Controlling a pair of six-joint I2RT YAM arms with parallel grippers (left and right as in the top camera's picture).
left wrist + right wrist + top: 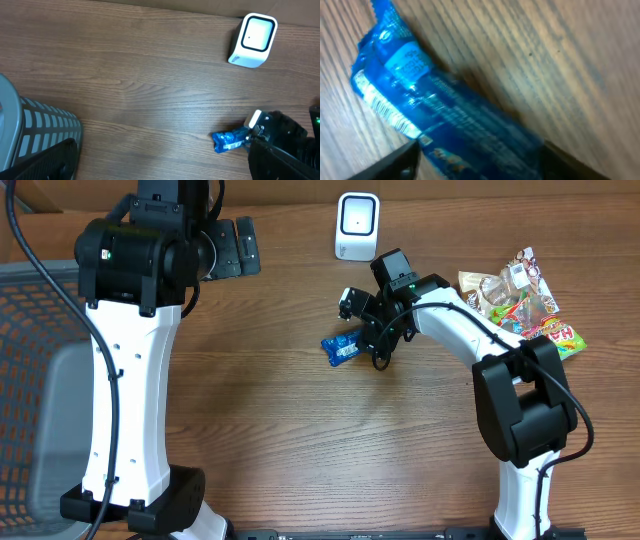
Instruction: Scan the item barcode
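Note:
The item, a blue snack packet (343, 347), lies flat on the wooden table in front of the white barcode scanner (357, 225). My right gripper (362, 340) is down over the packet's right end. In the right wrist view the packet (445, 115) fills the gap of the right gripper (480, 165), with a dark finger close on each side; the jaws stand open around it. A white barcode strip runs along the packet's left edge. My left gripper (235, 248) hangs wide open and empty at the back left, looking down on the packet (230, 140) and scanner (252, 40).
A heap of colourful snack bags (520, 305) lies at the right of the table. A grey mesh basket (40, 380) stands off the left side, its corner also in the left wrist view (35, 130).

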